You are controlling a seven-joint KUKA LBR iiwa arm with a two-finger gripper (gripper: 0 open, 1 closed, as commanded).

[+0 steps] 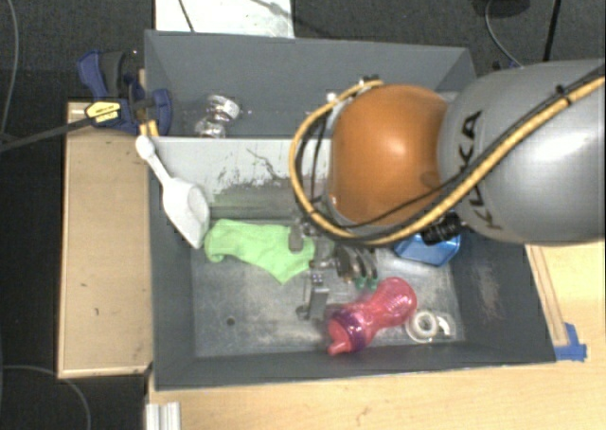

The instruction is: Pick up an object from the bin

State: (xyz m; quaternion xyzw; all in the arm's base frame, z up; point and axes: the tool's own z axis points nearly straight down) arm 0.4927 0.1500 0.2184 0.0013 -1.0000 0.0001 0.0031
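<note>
Bin floor (pixel 237 316) is bare near-left; gripper (pixel 315 297) between green cloth (pixel 248 242) and pink bottle (pixel 375 313), can't tell if it's open.

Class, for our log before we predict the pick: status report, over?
Gripper low near the bin floor. Nearest: pink bottle one side, green cloth the other. Blue item partly under the arm; white ring by the bottle.
</note>
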